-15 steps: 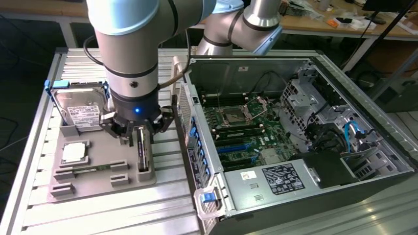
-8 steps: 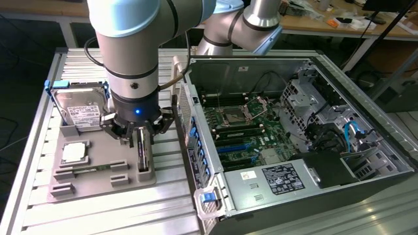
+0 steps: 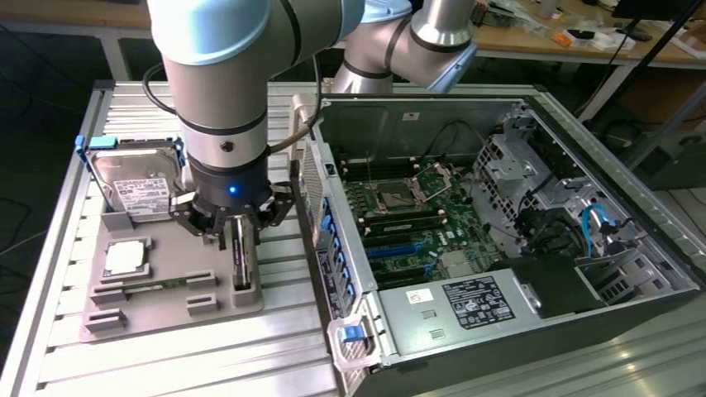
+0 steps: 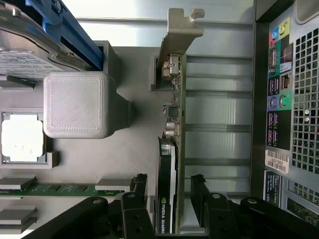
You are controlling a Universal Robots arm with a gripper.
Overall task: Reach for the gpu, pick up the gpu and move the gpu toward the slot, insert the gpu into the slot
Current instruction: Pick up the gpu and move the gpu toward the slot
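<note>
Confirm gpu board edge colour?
Green, along the gpu board edge; clearest in the wrist view.

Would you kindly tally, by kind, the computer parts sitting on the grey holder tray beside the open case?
hard drive: 1
processor chip: 1
memory stick: 1
gpu: 1
Total: 4
</note>
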